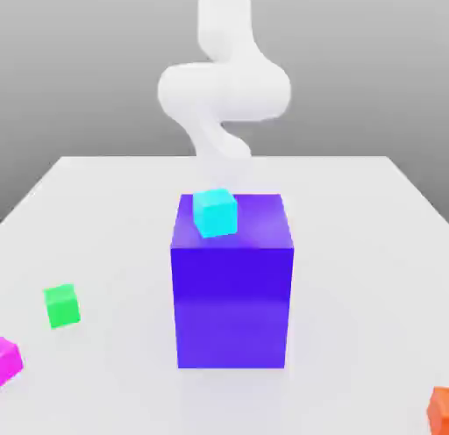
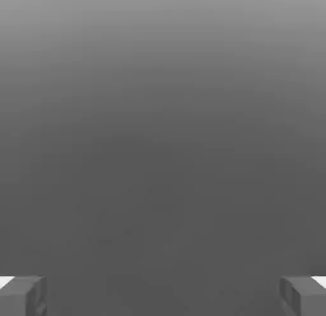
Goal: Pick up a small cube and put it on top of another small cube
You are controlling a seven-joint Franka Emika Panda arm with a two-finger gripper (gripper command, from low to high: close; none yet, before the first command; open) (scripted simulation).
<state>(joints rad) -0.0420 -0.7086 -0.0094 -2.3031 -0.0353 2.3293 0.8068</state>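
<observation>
Surface [image 1: 351,249]: pale white-grey top that carries every block, seen in the exterior view against a plain grey backdrop.

Arm [image 1: 224,91]: white, curving down from the top of the exterior view and ending behind the big block; its lower end is hidden there.

Blue-violet block [image 1: 232,293]: by far the largest item, standing upright near the middle of the surface, one flat face toward the camera.

Cyan cube [image 1: 216,211]: small, resting on the top face of the blue-violet block, toward the top's left side in the exterior view, turned slightly so its edges are not parallel to the block's.

Green cube [image 1: 61,305]: small, lying flat on the surface well to the exterior view's left of the big block, apart from it. All sides equal, so no long axis; it sits a little turned, one corner edge slightly toward the camera.

Pink cube [image 1: 9,360]: small, magenta, on the surface at the exterior view's left edge and partly cut off by it, nearer the camera than the green cube and close to it, not touching. No long axis; flat on the surface, rotated a little.

Orange-red cube [image 1: 440,410]: small, at the lower right corner of the exterior view, cut off by the edge.

Hand [image 2: 163,295]: two grey fingertips [image 2: 22,295] set wide apart, nothing between them, holding and touching nothing. Only grey background shows in front of them.
</observation>
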